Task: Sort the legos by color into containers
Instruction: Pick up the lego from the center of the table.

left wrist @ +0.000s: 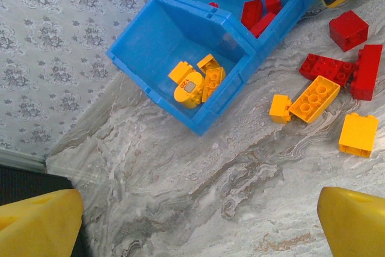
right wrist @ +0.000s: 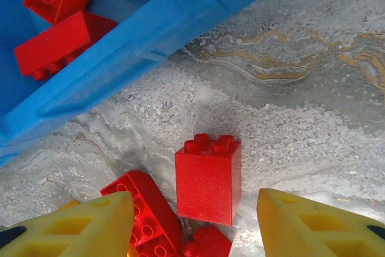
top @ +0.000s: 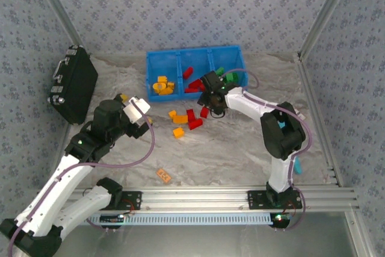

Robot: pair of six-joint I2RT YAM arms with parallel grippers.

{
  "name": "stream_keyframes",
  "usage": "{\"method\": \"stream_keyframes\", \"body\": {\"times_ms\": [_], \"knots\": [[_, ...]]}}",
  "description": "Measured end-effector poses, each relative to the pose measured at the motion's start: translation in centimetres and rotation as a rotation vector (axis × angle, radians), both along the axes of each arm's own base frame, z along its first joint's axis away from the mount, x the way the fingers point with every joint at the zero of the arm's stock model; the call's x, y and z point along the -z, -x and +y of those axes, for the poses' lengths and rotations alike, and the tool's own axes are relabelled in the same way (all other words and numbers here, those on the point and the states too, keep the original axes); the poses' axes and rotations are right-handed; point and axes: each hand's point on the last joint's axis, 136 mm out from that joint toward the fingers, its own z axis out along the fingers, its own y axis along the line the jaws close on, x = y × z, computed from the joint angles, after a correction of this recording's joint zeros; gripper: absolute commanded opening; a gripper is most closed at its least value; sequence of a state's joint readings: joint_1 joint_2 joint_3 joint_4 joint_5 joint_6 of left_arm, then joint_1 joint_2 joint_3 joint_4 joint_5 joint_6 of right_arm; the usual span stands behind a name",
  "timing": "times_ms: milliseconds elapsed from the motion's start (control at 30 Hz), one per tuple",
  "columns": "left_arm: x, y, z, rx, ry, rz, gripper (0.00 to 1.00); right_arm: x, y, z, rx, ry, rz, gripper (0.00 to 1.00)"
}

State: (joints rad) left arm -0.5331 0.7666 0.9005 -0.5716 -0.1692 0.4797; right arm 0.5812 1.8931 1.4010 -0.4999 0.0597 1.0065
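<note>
Red, orange-yellow, green legos (top: 194, 123) — bright blue bin (top: 150, 73) — grey marbled table (top: 228, 154), floral-patterned walls (top: 192, 4)

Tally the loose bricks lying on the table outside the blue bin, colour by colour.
Red plastic bricks: 3
Orange-yellow plastic bricks: 3
Green plastic bricks: 0 loose; the green ones lie in the right compartment of the bright blue plastic bin
Total loose: 6

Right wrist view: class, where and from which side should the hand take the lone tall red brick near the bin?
Grip the red brick across its two smooth, parallel side faces, coming from above: the right hand is open, its fingers straddling them. Avoid the studded end, facing the bin.
</note>
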Motion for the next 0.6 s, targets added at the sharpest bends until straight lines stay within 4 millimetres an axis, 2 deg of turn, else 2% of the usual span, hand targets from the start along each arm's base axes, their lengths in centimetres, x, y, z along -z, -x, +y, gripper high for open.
{"method": "stream_keyframes", "body": {"times_ms": [467,600], "knots": [[-0.2,0.1,0.1,0.001,0.0,-0.006,1.0,3.9,-0.8,0.9,-0.022,0.046,0.07,0.58],[-0.2,0.1,0.1,0.001,0.0,-0.006,1.0,4.5,-0.5,1.0,-0.04,0.066,0.087,0.54]]}}
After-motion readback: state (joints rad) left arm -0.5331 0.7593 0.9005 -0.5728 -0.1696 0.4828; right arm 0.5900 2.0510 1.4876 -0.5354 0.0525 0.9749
